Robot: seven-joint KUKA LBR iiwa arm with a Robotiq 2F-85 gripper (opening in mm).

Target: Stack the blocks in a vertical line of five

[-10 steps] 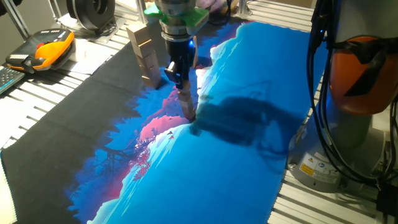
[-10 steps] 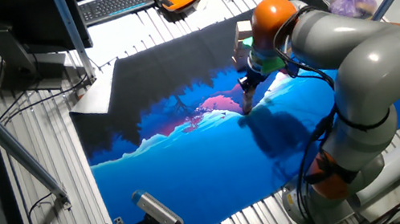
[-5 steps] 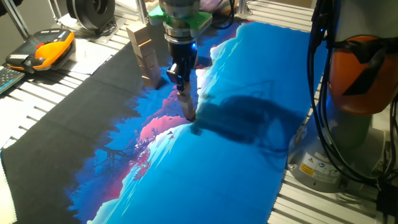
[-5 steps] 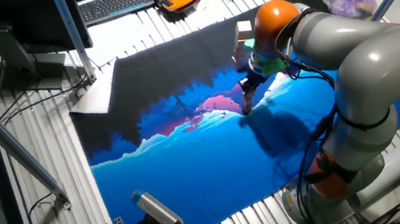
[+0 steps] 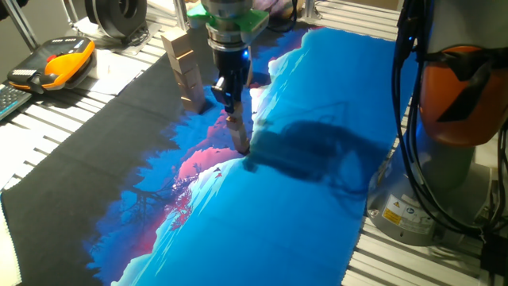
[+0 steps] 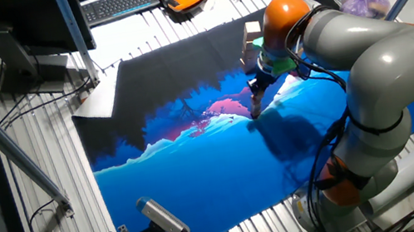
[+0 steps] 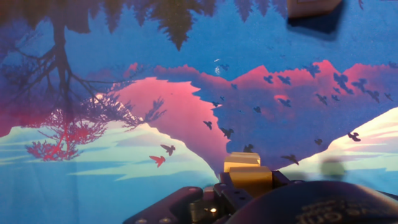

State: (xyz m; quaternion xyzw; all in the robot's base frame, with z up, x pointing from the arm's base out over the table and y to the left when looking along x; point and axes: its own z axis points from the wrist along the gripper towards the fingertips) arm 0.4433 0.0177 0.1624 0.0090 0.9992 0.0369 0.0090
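1. One fixed view: the gripper (image 5: 232, 111) is seen directly above a narrow stack of blocks (image 5: 239, 135) standing on the printed mat (image 5: 317, 191); a taller block tower (image 5: 182, 67) stands behind.
2. The other fixed view: the stack of blocks (image 6: 255, 106) is seen under the gripper (image 6: 257, 89); whether the fingers are spread or pressed together cannot be told.
3. Hand view: a block (image 7: 247, 174) is seen at the bottom centre, just ahead of the gripper's body.

From my seat the blocks (image 5: 238, 133) are a skinny upright column of small pale tan cubes, standing on the mat right where the pink patch meets the blue. I can't count them for sure, the stack's too small. In the other fixed view it's just a thin tan sliver (image 6: 255, 108). The hand view shows two plain tan tops (image 7: 245, 170) close up, one slightly offset behind the other.
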